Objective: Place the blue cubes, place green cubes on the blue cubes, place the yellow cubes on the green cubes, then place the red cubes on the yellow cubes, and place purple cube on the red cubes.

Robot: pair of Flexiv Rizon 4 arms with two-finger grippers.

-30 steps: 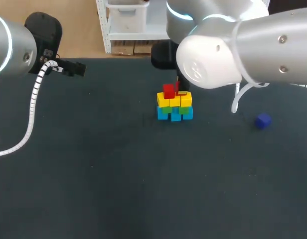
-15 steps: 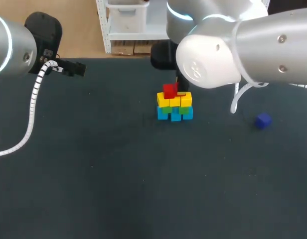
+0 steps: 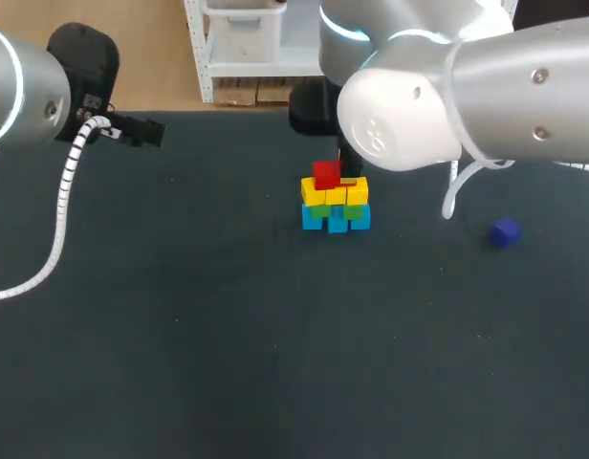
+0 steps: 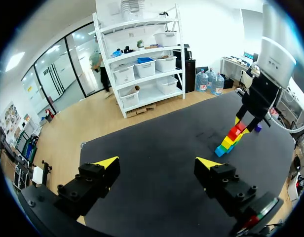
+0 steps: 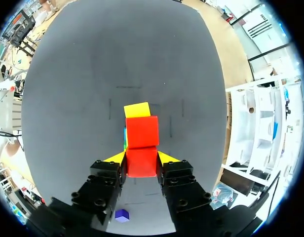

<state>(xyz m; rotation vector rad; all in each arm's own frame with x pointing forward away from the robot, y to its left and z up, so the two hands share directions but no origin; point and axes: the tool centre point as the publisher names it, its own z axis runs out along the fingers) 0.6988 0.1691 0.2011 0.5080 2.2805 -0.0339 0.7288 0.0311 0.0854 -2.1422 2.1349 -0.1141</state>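
The right gripper [image 5: 141, 159] is closed onto a red cube [image 5: 141, 165], with the yellow tips pressed to two sides of it, right at the top of the stack [image 3: 335, 204] in the middle of the table [image 3: 228, 363]. A second red cube [image 5: 142, 131] is seen just ahead of it, touching or nearly so, and a yellow cube [image 5: 137, 109] pokes out beyond. The left gripper [image 4: 157, 163] is spread wide with nothing in it, well away at the far side.

What could go wrong: if the held cube is let go before it's properly seated, it could be tipped off. The second red cube could also get shoved by an opening finger. The stack is narrow, so a sideways nudge would probably be enough to bring it down.

Hard to make out: whether the held cube is actually resting on anything can't be told. The lower layers are blocked by the reds in the right wrist view, and from above the gripper is covered by the right arm [image 3: 419, 86]. The purple cube [image 3: 505, 232] is seen lying alone, off to the right of the stack
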